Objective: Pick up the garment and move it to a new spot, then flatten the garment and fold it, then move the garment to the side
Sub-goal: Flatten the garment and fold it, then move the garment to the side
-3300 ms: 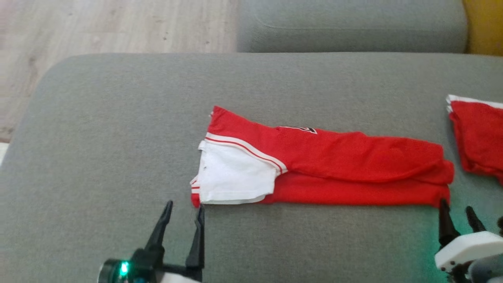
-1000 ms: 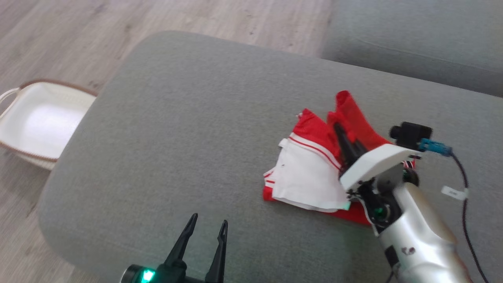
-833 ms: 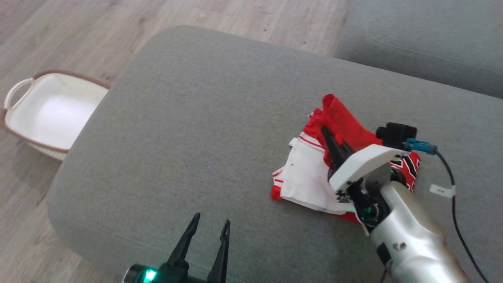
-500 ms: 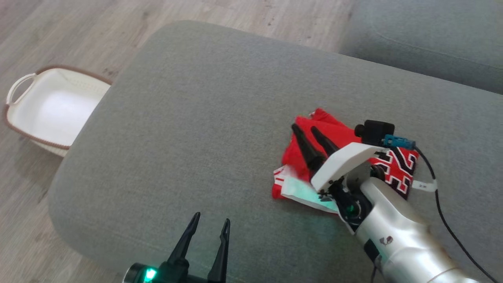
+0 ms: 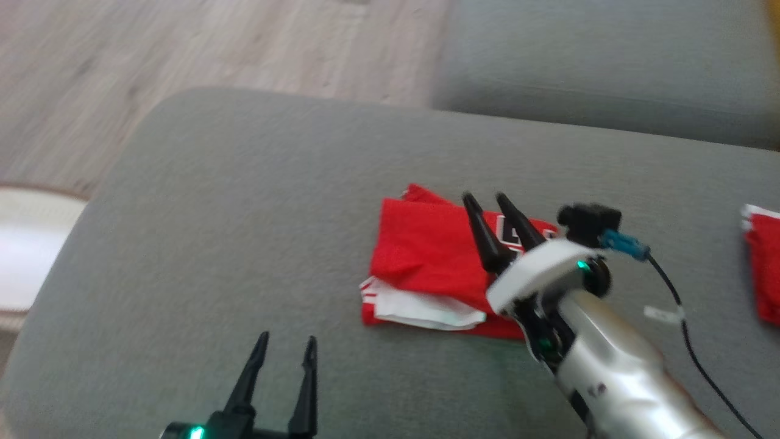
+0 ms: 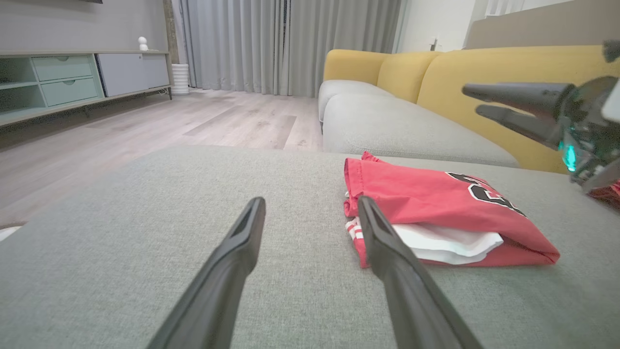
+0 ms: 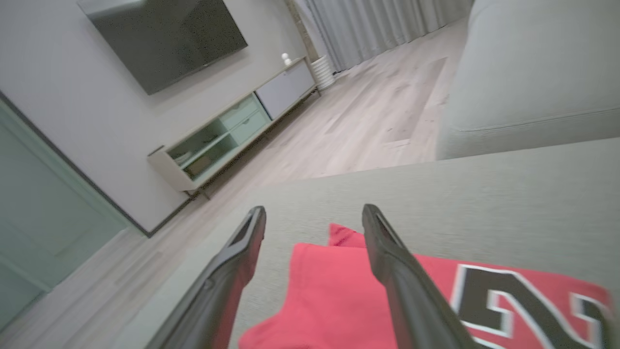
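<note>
Basket, left floor: contents blurred. Garment, red, folded, lay central on cushion, long axis left-right, white layers at near-left edge. Right gripper hovered above it, spread, empty; left gripper likewise spread, empty, but over bare cushion, nearer.

Left gripper sat low near body, fingers parted, pointing forward. Pale right forearm reached forward and leftward, slanting up head view. Right gripper had fingers parted, tips aimed forward-left, roughly level in left wrist view.
</note>
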Tool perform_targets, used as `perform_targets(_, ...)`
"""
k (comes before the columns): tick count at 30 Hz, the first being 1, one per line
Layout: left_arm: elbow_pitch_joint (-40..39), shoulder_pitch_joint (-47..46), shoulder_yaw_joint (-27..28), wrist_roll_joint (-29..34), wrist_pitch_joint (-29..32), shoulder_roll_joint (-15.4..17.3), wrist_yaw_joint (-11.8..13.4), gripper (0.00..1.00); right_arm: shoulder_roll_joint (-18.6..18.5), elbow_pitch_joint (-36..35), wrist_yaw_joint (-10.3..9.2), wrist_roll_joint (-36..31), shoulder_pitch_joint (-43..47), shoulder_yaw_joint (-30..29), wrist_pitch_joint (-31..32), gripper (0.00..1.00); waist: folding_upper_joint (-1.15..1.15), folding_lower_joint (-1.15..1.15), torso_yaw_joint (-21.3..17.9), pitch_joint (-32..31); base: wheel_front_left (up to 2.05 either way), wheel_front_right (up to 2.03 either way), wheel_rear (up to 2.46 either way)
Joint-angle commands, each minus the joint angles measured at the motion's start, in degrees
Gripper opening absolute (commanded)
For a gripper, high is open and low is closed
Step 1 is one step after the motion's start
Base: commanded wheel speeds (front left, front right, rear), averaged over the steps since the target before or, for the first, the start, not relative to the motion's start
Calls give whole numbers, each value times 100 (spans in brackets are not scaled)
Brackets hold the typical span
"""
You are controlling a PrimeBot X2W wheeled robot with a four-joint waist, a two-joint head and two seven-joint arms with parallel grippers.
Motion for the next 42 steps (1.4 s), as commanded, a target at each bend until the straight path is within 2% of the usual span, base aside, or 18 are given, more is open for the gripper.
perform_targets(1, -216, -113, 247, -11, -56, 16, 43, 100, -35, -71, -4, -151, 34, -23, -89, 100, 0, 1, -353, -262, 0, 0, 0)
perform_targets(7, -255, 48, 447, -74, -56, 60, 132, 100, -347, -98, -4, -1049, 674, -644, -189, 100, 0, 1, -777, -513, 0, 0, 0)
perform_targets(13, -280, 191, 635, -173, -56, 51, 197, 100, -571, -1240, -4, -2398, 1743, -1633, -193, 100, 0, 1, -987, -616, 0, 0, 0)
perform_targets(19, -358, 312, 755, -89, -56, 61, 249, 100, -361, -2537, -4, -3446, 2969, -2428, -194, 100, 0, 1, -1052, -732, 0, 0, 0)
perform_targets(22, -404, 416, 786, -41, -56, 80, 225, 100, -239, -2878, -4, -3645, 3466, -2548, -194, 100, 0, 1, -1068, -809, 0, 0, 0)
perform_targets(26, -368, 547, 832, -9, -56, 48, 172, 100, -117, -3000, -4, -3825, 3881, -2697, -195, 100, 0, 1, -1070, -869, 0, 0, 0)
perform_targets(42, -158, 555, 949, 131, -56, -22, 43, 100, 11, -3008, -4, -3945, 3984, -2759, -195, 100, 0, 1, -1103, -883, 0, 0, 0)
